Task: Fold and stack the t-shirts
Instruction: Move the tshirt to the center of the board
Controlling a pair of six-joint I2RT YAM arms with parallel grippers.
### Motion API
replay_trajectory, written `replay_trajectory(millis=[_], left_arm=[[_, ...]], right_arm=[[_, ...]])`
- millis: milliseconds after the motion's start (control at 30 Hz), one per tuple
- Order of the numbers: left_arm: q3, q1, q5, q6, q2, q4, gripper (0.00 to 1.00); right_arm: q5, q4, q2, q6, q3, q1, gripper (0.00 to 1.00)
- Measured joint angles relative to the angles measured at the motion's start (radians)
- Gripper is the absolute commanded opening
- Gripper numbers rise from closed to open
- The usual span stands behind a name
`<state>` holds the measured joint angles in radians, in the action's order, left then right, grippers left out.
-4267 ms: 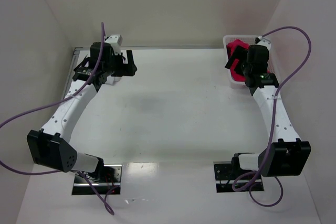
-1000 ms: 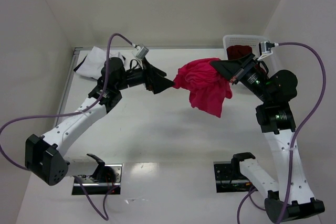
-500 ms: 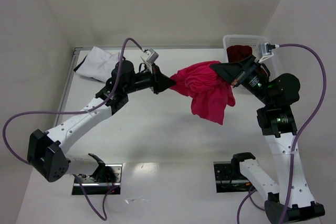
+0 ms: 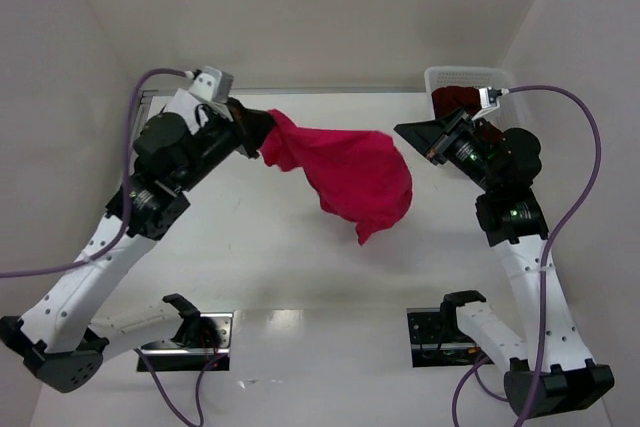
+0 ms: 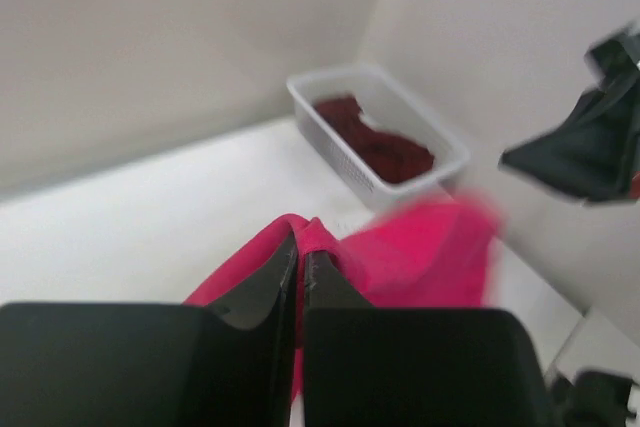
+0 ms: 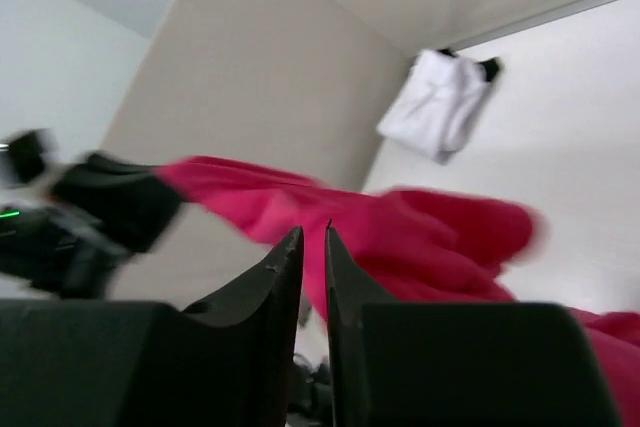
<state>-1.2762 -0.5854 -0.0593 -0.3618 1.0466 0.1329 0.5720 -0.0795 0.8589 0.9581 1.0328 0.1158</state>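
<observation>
Left wrist view shows the left claw (image 5: 300, 247) pinched to a thin slit on a fold of the crimson-red t-shirt (image 5: 425, 247). From above, the soft cloth hangs from it in a loose, blurred bag over the middle of the white tabletop (image 4: 300, 267), lifted off the surface. The right claw (image 4: 400, 132) sits just beside the cloth's far end, fingers nearly together with nothing between them. Bare tabletop lies open all around, hemmed by plain walls (image 4: 330, 17). A dark maroon t-shirt (image 4: 455, 99) lies crumpled in the white lattice basket (image 4: 465, 74) at the far right corner. A white t-shirt (image 6: 437, 107) with dark trim lies folded at the far left corner.
</observation>
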Motion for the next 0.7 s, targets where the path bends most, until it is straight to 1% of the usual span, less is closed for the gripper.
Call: replay_trajectory(millis=[33,67,133,167,233,267,300,333,367,400,467,533,700], left_arm=[[-0.039,0.0,0.03,0.023,-0.012,0.018,0.0],[-0.071,0.0,0.056,0.037,-0.023,0.033,0.0],[-0.117,0.0,0.101,0.072,-0.044,0.064,0.0],[-0.127,-0.001,0.123,0.081,-0.054,0.08,0.0],[-0.13,-0.001,0.163,0.1,-0.069,0.099,0.0],[-0.127,-0.001,0.18,0.105,-0.075,0.109,0.0],[-0.123,-0.001,0.196,0.106,-0.078,0.12,0.0],[-0.122,-0.001,0.208,0.111,-0.079,0.131,0.0],[-0.122,-0.001,0.215,0.121,-0.078,0.142,0.0],[-0.123,-0.001,0.22,0.125,-0.075,0.153,0.0],[-0.142,-0.001,0.223,0.131,-0.061,0.181,0.0],[-0.173,-0.001,0.223,0.136,-0.036,0.197,0.0],[-0.217,-0.001,0.245,0.15,-0.002,0.221,0.0]], right_arm=[[-0.019,-0.003,0.005,-0.024,-0.009,0.0,0.14],[-0.039,-0.01,0.012,-0.048,-0.019,0.0,0.09],[-0.075,-0.019,0.026,-0.093,-0.033,0.0,0.08],[-0.092,-0.022,0.036,-0.113,-0.038,0.001,0.06],[-0.118,-0.031,0.052,-0.147,-0.043,0.0,0.06],[-0.127,-0.036,0.057,-0.161,-0.043,0.001,0.11],[-0.133,-0.04,0.061,-0.17,-0.044,0.001,0.18],[-0.135,-0.04,0.062,-0.178,-0.044,0.0,0.29],[-0.134,-0.04,0.063,-0.184,-0.044,0.001,0.44],[-0.128,-0.037,0.064,-0.19,-0.044,0.003,0.74],[-0.125,-0.026,0.066,-0.206,-0.047,0.027,0.9],[-0.144,-0.009,0.065,-0.227,-0.063,0.092,0.99],[-0.253,-0.011,0.061,-0.275,-0.159,0.321,0.99]])
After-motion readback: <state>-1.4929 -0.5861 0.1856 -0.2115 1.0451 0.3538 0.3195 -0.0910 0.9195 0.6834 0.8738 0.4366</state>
